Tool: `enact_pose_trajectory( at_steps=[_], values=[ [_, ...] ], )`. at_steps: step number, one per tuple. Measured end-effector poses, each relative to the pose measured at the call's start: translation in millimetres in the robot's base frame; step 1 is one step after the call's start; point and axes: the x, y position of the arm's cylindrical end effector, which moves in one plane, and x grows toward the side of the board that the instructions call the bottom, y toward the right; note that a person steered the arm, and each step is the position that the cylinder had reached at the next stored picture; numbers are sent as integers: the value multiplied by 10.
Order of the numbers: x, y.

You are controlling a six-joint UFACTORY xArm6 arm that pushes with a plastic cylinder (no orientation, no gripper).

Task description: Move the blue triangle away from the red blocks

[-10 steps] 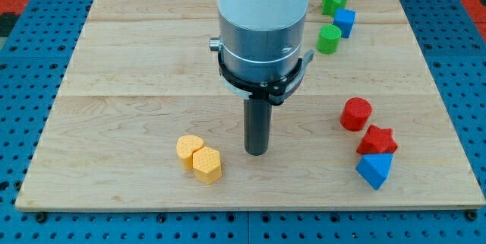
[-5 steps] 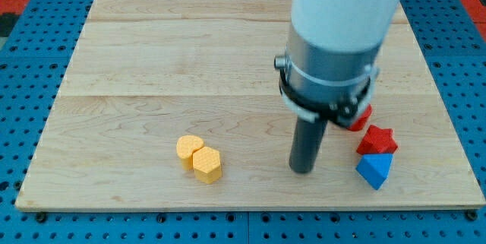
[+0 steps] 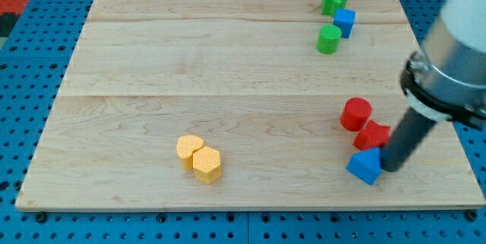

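The blue triangle (image 3: 364, 166) lies near the board's bottom right edge. A red star block (image 3: 371, 135) sits just above it, touching or nearly so. A red cylinder (image 3: 355, 114) stands above and slightly left of the star. My tip (image 3: 392, 168) is down on the board right against the blue triangle's right side, just below the red star's right edge. The rod and arm come in from the view's upper right and hide part of the star.
A yellow rounded block (image 3: 189, 149) and a yellow hexagon (image 3: 206, 164) sit together at bottom centre-left. A green star (image 3: 333, 1), a blue block (image 3: 345, 22) and a green cylinder (image 3: 329, 39) cluster at top right. The wooden board (image 3: 152, 61) ends close below the triangle.
My tip moved from the board's centre rightward, passing to the triangle's right side. The blue triangle has shifted slightly left and turned.
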Motion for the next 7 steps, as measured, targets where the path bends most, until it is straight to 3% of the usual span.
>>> enact_pose_trajectory(
  at_steps=[1, 2, 3, 5, 7],
  values=[
    [94, -406],
    [313, 183],
    [396, -276],
    [-143, -1397],
    [-974, -1424]
  ],
)
